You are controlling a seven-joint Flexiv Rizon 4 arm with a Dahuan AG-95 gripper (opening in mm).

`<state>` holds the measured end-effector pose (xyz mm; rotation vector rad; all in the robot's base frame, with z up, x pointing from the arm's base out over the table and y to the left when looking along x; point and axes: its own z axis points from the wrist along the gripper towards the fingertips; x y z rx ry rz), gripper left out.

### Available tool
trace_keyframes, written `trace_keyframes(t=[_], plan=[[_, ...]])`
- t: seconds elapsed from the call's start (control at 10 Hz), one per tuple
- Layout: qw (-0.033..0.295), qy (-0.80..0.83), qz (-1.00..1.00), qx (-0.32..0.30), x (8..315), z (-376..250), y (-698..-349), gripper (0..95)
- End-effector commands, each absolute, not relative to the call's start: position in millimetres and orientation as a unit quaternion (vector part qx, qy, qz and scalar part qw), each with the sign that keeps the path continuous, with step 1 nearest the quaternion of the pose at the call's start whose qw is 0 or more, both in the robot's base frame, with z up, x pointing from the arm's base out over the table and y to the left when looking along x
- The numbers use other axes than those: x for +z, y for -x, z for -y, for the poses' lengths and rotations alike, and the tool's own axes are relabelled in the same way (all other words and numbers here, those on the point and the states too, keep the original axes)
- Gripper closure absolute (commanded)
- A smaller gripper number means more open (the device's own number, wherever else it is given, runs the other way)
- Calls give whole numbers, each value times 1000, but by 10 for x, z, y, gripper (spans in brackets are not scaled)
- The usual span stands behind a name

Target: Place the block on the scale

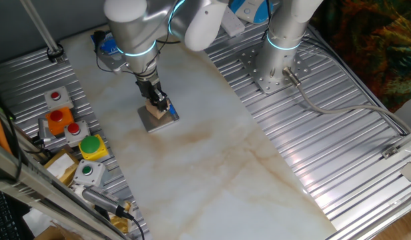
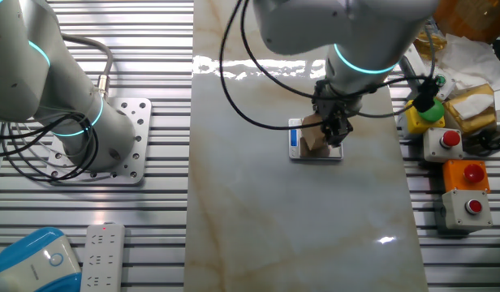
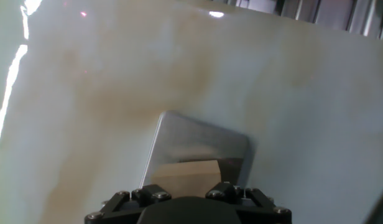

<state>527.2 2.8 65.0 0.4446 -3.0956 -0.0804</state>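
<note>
The scale (image 1: 160, 121) is a small grey metal plate with a blue strip, lying on the marble tabletop; it also shows in the other fixed view (image 2: 317, 153) and in the hand view (image 3: 198, 140). The block (image 1: 153, 109), a small tan wooden cube, is held just above the plate. In the hand view the block (image 3: 185, 173) is held above the near part of the plate, between my fingers. My gripper (image 1: 157, 103) points down over the scale, shut on the block (image 2: 332, 130).
Button boxes stand along the left edge: a red button (image 1: 55, 97), an orange box (image 1: 59, 121), a yellow box with a green button (image 1: 92, 147). A second arm's base (image 1: 275, 70) is bolted at the back right. A power strip (image 2: 100, 247) and a blue-and-white box (image 2: 31, 259) lie near it.
</note>
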Motion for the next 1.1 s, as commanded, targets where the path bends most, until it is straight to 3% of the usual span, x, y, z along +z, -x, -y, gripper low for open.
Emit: trace_keyframes(t=[0.1, 1.1], plan=[[5, -142, 990, -25, 663, -28, -5290, 950], [1, -156, 987, -29, 579, -22, -5322, 950]])
